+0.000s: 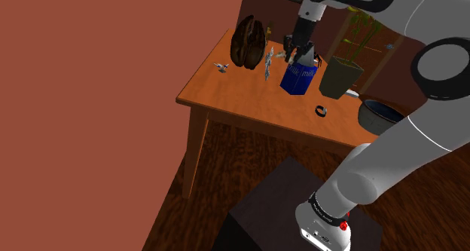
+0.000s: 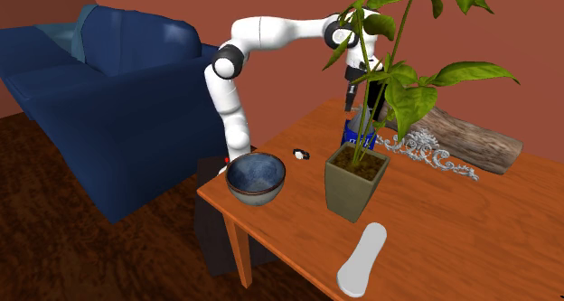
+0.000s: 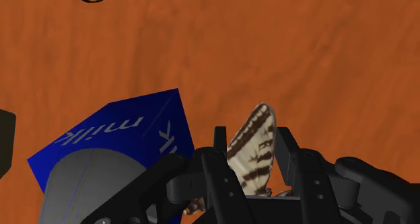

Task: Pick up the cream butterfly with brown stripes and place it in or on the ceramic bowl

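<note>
Orange-brown wooden table (image 1: pixel 248 99) by red-brown walls (image 1: pixel 90 99), carrying a blue milk carton (image 1: pixel 299 78), a potted plant (image 2: pixel 357 182) and a blue-grey bowl (image 2: pixel 256 177). Pinched between the black gripper's (image 3: pixel 250 132) 2 fingers (image 3: pixel 219 169), drawn in tight on its wings: the cream butterfly (image 3: pixel 254 152) with brown stripes, up off the tabletop just above the carton. In the shoulder view, bowl at 4 o'clock from the gripper, well apart.
</note>
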Tool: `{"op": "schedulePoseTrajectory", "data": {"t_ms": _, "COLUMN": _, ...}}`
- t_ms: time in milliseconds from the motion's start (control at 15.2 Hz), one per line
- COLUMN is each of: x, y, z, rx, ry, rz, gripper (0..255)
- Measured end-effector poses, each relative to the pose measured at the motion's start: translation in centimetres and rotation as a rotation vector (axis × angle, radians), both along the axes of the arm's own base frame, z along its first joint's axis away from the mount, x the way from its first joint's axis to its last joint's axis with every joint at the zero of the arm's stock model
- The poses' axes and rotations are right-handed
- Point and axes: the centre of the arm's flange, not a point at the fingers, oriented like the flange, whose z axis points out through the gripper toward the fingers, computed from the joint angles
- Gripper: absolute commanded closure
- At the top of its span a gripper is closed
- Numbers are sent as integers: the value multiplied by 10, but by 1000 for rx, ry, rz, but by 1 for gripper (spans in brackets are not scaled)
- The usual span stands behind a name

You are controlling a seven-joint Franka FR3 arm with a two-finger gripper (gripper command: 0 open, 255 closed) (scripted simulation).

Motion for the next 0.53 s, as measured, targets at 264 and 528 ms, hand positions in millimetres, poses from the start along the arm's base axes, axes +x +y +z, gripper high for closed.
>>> {"op": "schedulePoseTrajectory", "data": {"t_ms": 264, "x": -36, "y": -14, "z": 6, "rx": 0, "ry": 0, "rz": -1, "gripper": 255}}
{"op": "schedulePoseTrajectory", "data": {"t_ms": 528, "x": -84, "y": -36, "z": 5, "rx": 0, "ry": 0, "rz": -1, "gripper": 255}}
